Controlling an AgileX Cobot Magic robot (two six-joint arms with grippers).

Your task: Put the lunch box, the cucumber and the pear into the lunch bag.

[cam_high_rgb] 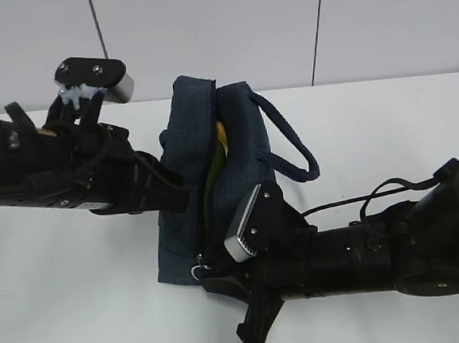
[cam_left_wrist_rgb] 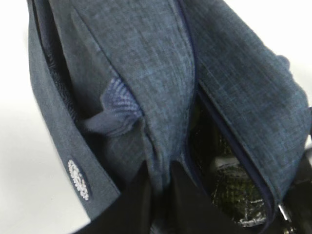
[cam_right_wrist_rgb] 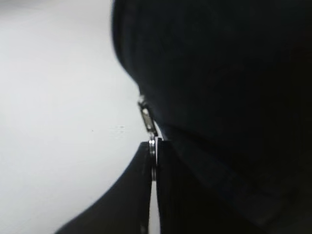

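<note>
The bag stands mid-counter, its zipped opening running from the far edge toward the near edge, a yellow-green sliver showing in the slit. At its near end the ring pull sits pinched between the right jaws. The left jaws, nearly closed, clamp the fabric edge beside the opening. Both arms reach in low from opposite sides.

Exterior looks down slantwise; both wrist views hug the lunch bag
</note>
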